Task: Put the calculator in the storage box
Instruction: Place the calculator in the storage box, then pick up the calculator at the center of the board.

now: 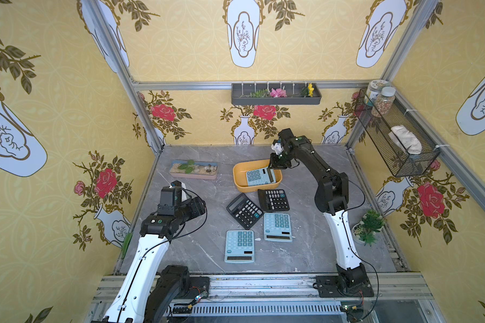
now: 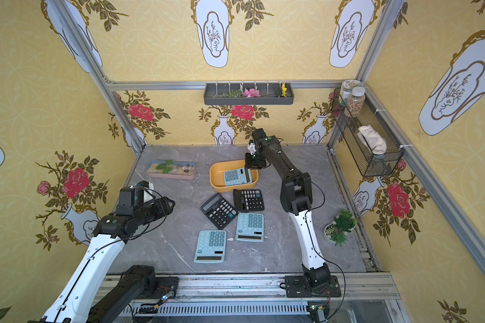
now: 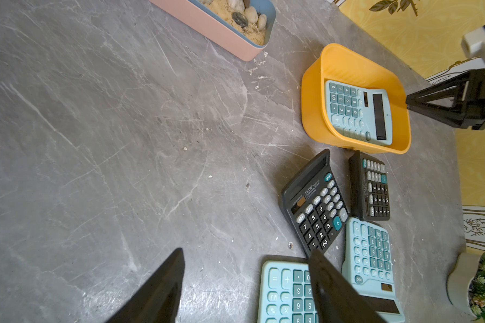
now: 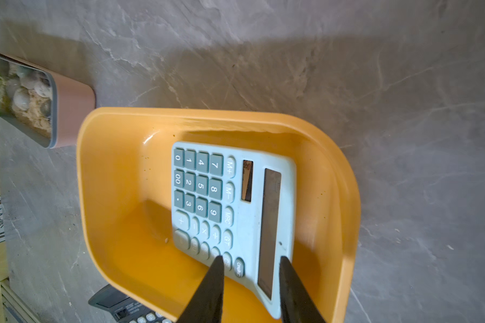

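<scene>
Toward the back edge of the worktop (image 1: 196, 251), near its middle, the light blue calculator (image 1: 259, 176) lies inside the yellow-orange storage box (image 1: 236, 174), its display end seemingly leaning on the box's wall. The right end effector (image 4: 251, 257) hangs just over that end with its jaws slightly parted, pinching nothing; this looks like the release. The left end effector (image 3: 247, 251), spread wide and empty, hovers by the left edge, clear of the 4 loose calculators (image 1: 244, 211).

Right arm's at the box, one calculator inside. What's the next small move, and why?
Probably lift the right gripper straight up, clear of the box. The calculator already lies inside it, and the jaws stand apart above its display end, so nothing seems held.
</scene>
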`<state>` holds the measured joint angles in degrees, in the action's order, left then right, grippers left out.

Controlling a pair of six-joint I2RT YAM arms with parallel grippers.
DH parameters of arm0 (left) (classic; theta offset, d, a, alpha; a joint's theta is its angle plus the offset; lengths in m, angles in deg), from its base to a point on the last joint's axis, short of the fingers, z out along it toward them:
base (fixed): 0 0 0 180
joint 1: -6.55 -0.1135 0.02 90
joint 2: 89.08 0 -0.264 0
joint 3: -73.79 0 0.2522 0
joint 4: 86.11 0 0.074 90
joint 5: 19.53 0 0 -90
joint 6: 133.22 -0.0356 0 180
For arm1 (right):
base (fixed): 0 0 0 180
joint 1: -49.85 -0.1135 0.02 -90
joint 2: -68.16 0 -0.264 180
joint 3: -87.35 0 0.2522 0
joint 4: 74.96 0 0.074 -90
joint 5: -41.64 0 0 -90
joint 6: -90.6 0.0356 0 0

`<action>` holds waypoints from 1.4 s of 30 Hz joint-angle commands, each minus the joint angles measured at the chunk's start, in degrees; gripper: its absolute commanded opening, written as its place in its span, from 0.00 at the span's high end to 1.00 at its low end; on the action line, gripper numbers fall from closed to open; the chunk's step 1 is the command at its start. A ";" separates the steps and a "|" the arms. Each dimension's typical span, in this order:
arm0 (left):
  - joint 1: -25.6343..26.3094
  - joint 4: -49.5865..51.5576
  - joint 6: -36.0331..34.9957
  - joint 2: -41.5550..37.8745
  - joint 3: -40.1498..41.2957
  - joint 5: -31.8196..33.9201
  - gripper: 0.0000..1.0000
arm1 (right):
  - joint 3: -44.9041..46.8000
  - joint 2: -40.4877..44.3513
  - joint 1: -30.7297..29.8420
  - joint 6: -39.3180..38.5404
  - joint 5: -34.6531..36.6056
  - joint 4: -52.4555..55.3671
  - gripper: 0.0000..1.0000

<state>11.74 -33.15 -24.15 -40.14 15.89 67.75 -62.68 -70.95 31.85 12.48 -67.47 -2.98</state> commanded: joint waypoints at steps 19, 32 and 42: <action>24.79 -16.68 13.54 17.09 -8.99 -4.72 0.27 | 55.44 49.61 -2.86 9.54 5.22 -16.91 0.57; 28.71 -25.89 14.23 41.36 -17.18 -8.36 0.27 | 66.06 59.69 -0.08 9.60 3.90 -16.05 0.54; 29.13 -29.64 14.95 52.28 -20.51 -11.64 0.29 | 69.44 63.23 4.44 7.78 0.98 -14.74 0.56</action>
<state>40.85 -60.37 -9.68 10.66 -4.20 57.98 6.39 -8.29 35.68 21.46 -65.26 -17.60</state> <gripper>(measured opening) 0.711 0.439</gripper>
